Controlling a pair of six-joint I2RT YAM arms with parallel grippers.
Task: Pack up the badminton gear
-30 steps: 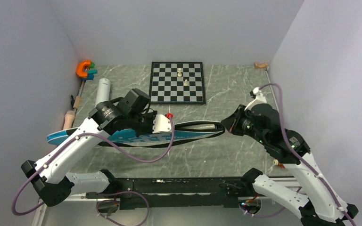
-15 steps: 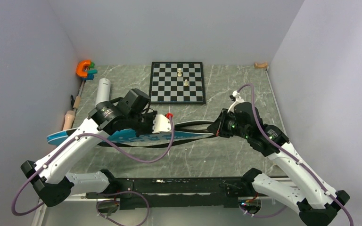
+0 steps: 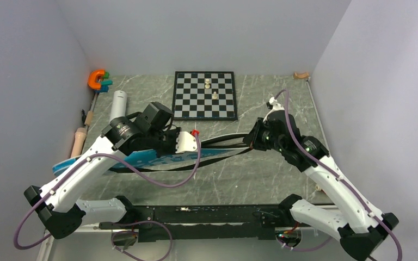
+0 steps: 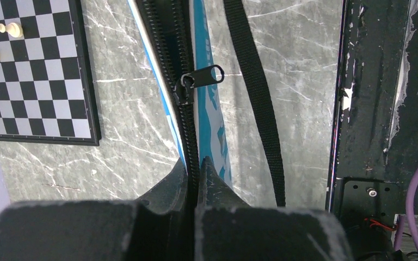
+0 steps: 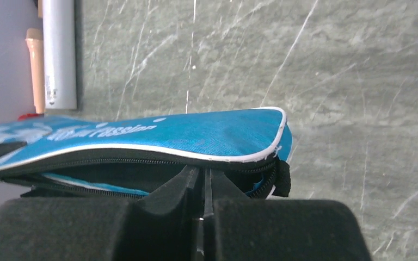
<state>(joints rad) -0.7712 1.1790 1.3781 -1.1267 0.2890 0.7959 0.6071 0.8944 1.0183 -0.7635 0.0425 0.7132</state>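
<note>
Above the desk (image 3: 272,103), from the overhead camera: blue bag (image 3: 147,159) strung lengthwise between the two arms, left fingers (image 3: 191,147) at its middle, right fingers (image 3: 249,142) at its narrow end. White tube (image 3: 118,105) well apart by the left wall, beside a rolling pin (image 3: 78,140); chessboard (image 3: 204,95) behind. Looks unfinished: tube not yet inside, mouth gaping. Could go wrong by pulling the two grips apart too hard, dragging thin fabric out of one pinch and dropping that end.

From the left wrist: fingers (image 4: 195,176) pressed together, pinching the black zip edge of the bag (image 4: 216,125), no gap visible between them. Zip pull (image 4: 201,76) just ahead, untouched, zip open beyond it. Black strap (image 4: 256,109) alongside, loose, apart from the grip. Risks sliding along the slick teeth if tugged sideways; could also snag that strap on an arm during any swing.

From the right wrist: fingers (image 5: 204,176) closed to a hairline, nipping the black zip edge at the tip of the bag (image 5: 168,130), that end seemingly raised off the desk. Shallow hold, right at the rim, so probably the first to let go. Contents of the dark mouth: impossible to tell. Tube (image 5: 60,54) far off at the wall, next to the rolling pin (image 5: 34,70).
</note>
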